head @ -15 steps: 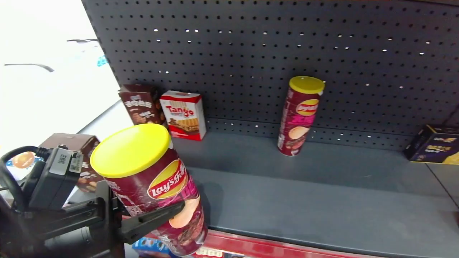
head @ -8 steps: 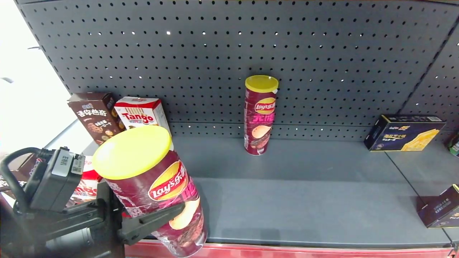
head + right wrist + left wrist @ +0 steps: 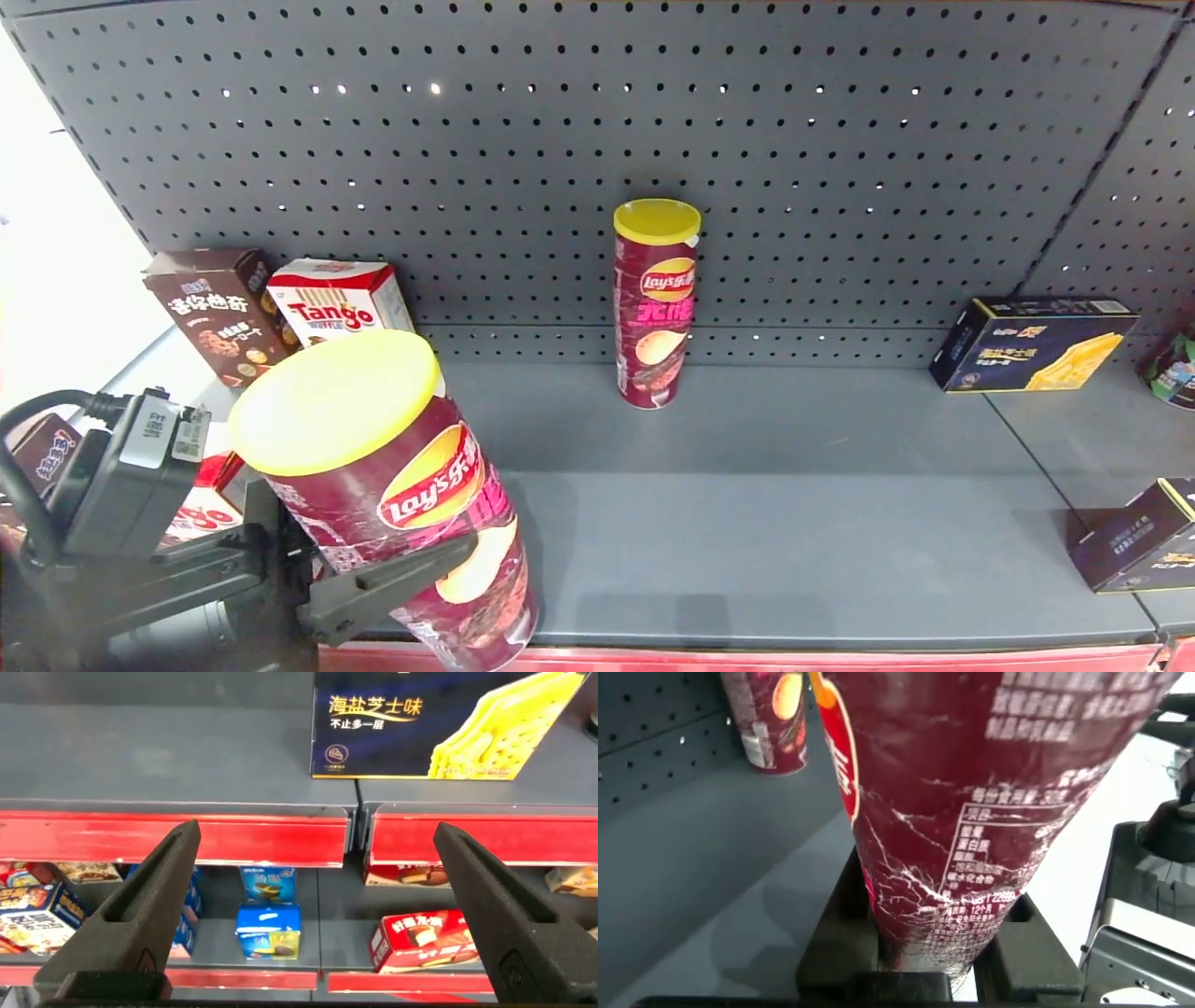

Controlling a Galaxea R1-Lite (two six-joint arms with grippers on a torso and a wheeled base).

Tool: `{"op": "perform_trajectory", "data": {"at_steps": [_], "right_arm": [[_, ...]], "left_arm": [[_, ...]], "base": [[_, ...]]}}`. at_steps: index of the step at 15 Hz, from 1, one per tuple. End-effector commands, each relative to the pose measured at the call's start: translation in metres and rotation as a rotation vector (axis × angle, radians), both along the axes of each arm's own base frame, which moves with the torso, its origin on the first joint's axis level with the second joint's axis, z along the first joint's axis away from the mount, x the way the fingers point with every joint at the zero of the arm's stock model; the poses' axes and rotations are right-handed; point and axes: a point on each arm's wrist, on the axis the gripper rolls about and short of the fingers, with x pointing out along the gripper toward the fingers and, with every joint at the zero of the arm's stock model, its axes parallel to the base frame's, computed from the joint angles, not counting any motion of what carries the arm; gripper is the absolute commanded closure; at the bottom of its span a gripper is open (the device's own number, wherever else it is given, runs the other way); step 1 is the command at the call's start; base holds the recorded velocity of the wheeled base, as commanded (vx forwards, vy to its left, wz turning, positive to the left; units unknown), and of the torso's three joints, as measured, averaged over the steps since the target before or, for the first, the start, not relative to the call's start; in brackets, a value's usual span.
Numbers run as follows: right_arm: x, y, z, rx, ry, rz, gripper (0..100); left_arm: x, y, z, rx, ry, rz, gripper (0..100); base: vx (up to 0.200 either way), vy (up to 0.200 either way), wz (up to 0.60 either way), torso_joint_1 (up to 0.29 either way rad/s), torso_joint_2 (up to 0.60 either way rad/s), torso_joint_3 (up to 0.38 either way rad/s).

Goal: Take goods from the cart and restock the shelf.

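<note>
The left end effector (image 3: 373, 546) pinches a glossy maroon cylindrical chip can (image 3: 392, 485) with a flat yellow plastic lid, held tilted at the front-left edge of the matte grey shelf (image 3: 794, 523). The right end effector (image 3: 316, 831) is spread wide before a red rail (image 3: 262, 840).

The chip can (image 3: 392, 485) reaches the lower edge of the head view, but its base is still in sight. It hides the far finger of the left gripper (image 3: 373, 551), whose body covers most of a red-and-white box (image 3: 201, 511). At the right edge a dark box (image 3: 1134, 537) and what may be a green packet (image 3: 1178, 369) are cropped, and in the right wrist view a navy cracker box (image 3: 439, 723) loses its top while a blue box (image 3: 268, 929) carries print too small to read.
</note>
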Motion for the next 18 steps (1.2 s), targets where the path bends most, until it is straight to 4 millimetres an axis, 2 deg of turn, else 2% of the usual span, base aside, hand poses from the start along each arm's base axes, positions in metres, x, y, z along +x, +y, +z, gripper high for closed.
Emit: {"op": "perform_trajectory", "data": {"at_steps": [1,8,10,11,12,14,15,16,18], "right_arm": [[0.0,0.0,0.0,-0.002,0.001,-0.001,0],[0.001,0.0,0.001,-0.015,0.015,0.033,0],[0.001,0.002,0.066,-0.005,-0.042,0.113,0],[0.01,0.003,0.075,0.015,0.016,0.145,0],[0.011,0.003,0.087,0.013,0.002,0.186,0],[0.027,0.005,0.118,0.016,0.033,0.274,0],[0.045,0.007,0.138,0.017,0.061,0.318,0],[0.061,0.01,0.149,0.0,0.084,0.381,0],[0.092,0.02,0.155,-0.056,0.158,0.475,0]], "left_arm": [[-0.004,0.002,-0.006,0.009,0.017,-0.001,100],[-0.012,0.005,0.0,0.007,-0.032,0.014,100],[-0.008,0.004,0.007,-0.004,-0.057,0.07,100],[-0.007,0.004,0.009,-0.008,-0.058,0.073,100],[-0.004,0.003,0.011,-0.011,-0.063,0.076,100],[0.005,-0.001,0.016,-0.013,-0.067,0.074,100],[0.007,-0.003,0.015,-0.011,-0.062,0.068,100],[0.01,-0.004,0.014,-0.006,-0.053,0.065,100],[0.01,-0.004,0.013,-0.005,-0.051,0.067,100]], "base": [[0.0,0.0,0.0,0.0,0.0,0.0],[0.0,0.0,0.0,0.0,0.0,0.0],[0.0,0.0,0.0,0.0,0.0,0.0],[0.0,0.0,0.0,0.0,0.0,0.0],[0.0,0.0,0.0,0.0,0.0,0.0],[0.0,0.0,0.0,0.0,0.0,0.0],[0.0,0.0,0.0,0.0,0.0,0.0],[0.0,0.0,0.0,0.0,0.0,0.0],[0.0,0.0,0.0,0.0,0.0,0.0]]}}
